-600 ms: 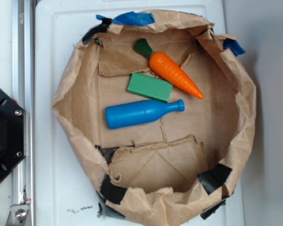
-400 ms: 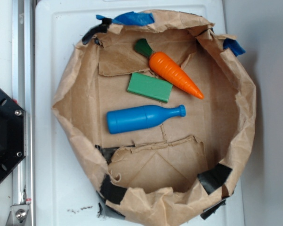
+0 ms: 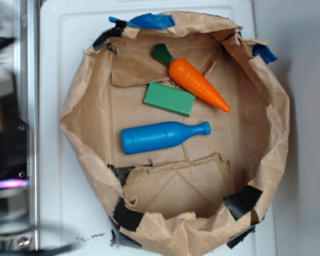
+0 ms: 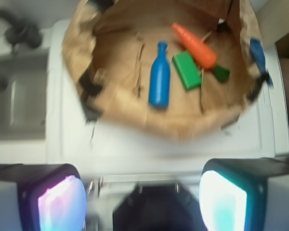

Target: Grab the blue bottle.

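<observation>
Bottle settles slightly lower toward the worktop's near edge, arm now blurring in at left edge; jaws spread wide, empty, approach only beginning.

One blue bottle, one orange carrot, one green block, all ahead of the pincer inside one brown paper nest; two blue tape scraps on its rim.

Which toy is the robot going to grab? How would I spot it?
Look inside the brown paper tub on the white table. Three toys lie there; the blue bottle lies on its side below the green block. It is the only blue toy, unlike the orange carrot.
</observation>
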